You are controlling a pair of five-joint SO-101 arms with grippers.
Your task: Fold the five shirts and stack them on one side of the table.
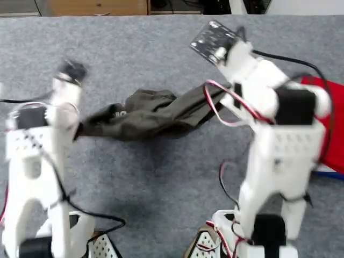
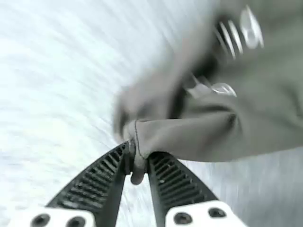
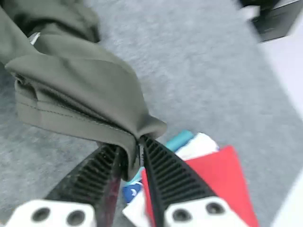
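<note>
While the left gripper [image 2: 137, 152] stands at the left side of the table [image 1: 161, 188], its ribbed fingers are closed on a stitched edge of the olive shirt [image 1: 150, 113]. A small fold of that edge pokes out between the fingers on the near side. In the left wrist view the rest of the cloth runs away from the fingertips, with pale print on its surface.

In the high view the olive shirt runs as a long band from the left gripper up and across to the right gripper [image 3: 138, 141]. It is thin at both ends and bunched into loose folds at the middle. A shadow lies on the table under the band. It cannot be told whether the bunched middle touches the table.

At the right end, the right gripper is clamped on a hemmed corner of the olive shirt. The cloth is pinched at the fingertips and spreads out beyond them in layered folds.

Further right, the red shirt [image 1: 336, 129] lies flat at the right edge of the table, partly behind the right arm [image 1: 279, 150]. Folded pieces [image 3: 196, 144] in teal, white and blue lie under the red shirt, with their edges showing past it. This pile is separate from the olive shirt.
</note>
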